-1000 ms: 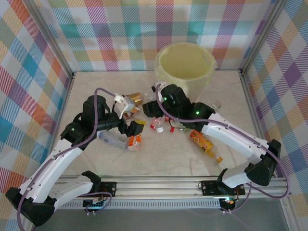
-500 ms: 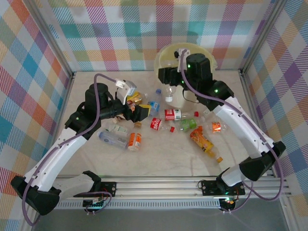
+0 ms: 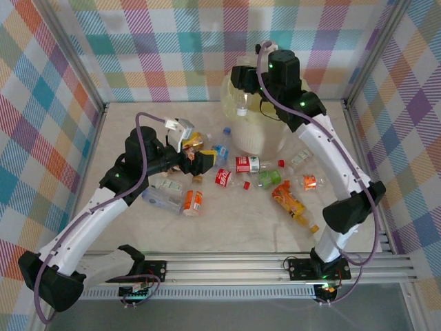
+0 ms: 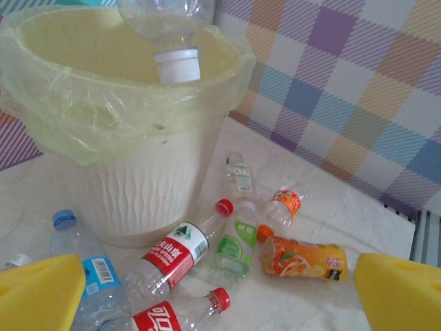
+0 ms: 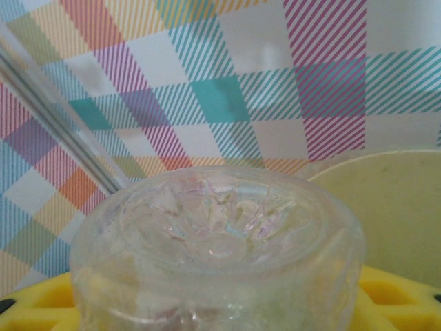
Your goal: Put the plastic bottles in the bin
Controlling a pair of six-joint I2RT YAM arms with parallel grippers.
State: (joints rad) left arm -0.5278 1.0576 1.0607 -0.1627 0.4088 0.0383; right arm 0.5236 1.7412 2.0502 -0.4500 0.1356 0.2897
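1. From above: the big yellow bin point(image 3: 265, 138) stands at the top middle of the desk point(image 3: 138, 131). The right arm point(image 3: 331, 158) reaches over it and holds a clear bottle point(image 3: 242, 101) upside down above the bin's left edge, white cap pointing down. The left fingers point(image 3: 204, 159) are spread wide, just left of the middle. More bottles lie on the desk below the bin, among them a red-label bottle point(image 3: 246, 164), a green bottle point(image 3: 270, 178) and an orange bottle point(image 3: 289, 201).

2. Left wrist: a yellow finger sits in each bottom corner, far apart. The bin takes up the upper left, with a thin bag folded over its rim. The clear bottle hangs at the top, its cap over the bin's mouth. The other bottles lie on the desk at the bin's foot, toward the lower right.

3. Right wrist: the right fingers point(image 5: 396, 296) pinch the clear bottle from both sides. Its bumpy bottom faces the camera, low in the middle. The bin's rim peeks out on the right.
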